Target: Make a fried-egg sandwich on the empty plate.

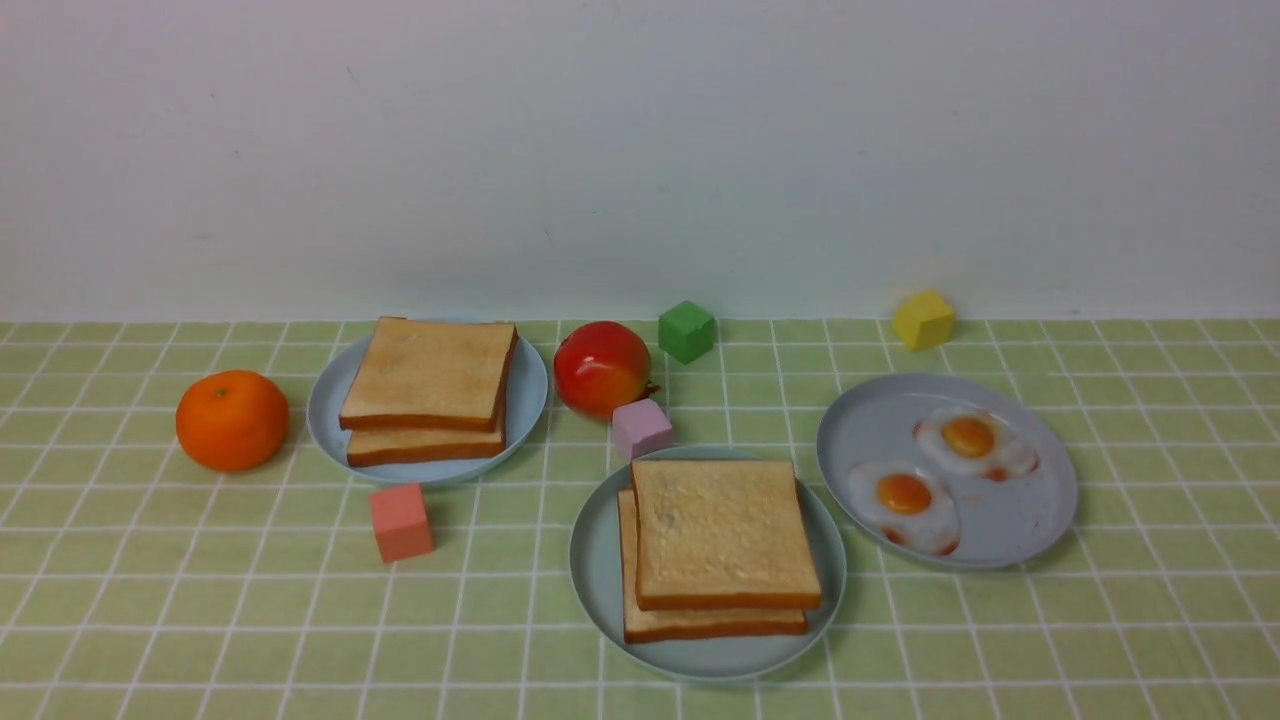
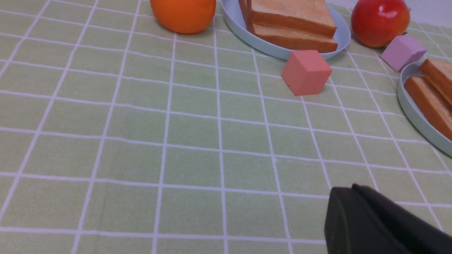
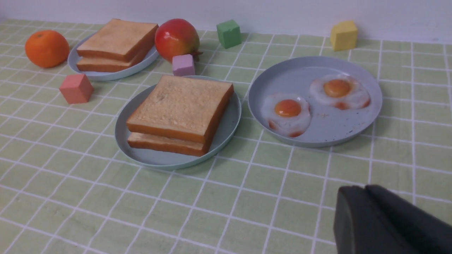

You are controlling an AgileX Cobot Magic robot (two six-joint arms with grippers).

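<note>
The pale mint-green plate (image 1: 592, 560) sits front centre and holds two stacked toasted bread slices (image 1: 715, 530). No egg shows between them in any view. Two fried eggs, one (image 1: 905, 500) nearer and one (image 1: 975, 443) farther, lie on the lavender-blue plate (image 1: 1040, 520) to its right. The stack (image 3: 180, 109) and the eggs (image 3: 287, 111) also show in the right wrist view. My left gripper (image 2: 353, 188) is shut and empty over bare cloth, near a pink cube (image 2: 306, 71). My right gripper (image 3: 365, 188) is shut and empty, in front of the egg plate (image 3: 370, 113). Neither arm shows in the front view.
A smaller pale-blue plate (image 1: 325, 410) with plain toast (image 1: 430, 375) stands back left. Around it are an orange (image 1: 232, 420), a red apple (image 1: 601, 368), a pink cube (image 1: 401, 521), a lilac cube (image 1: 641, 427), a green cube (image 1: 686, 331) and a yellow cube (image 1: 923, 320).
</note>
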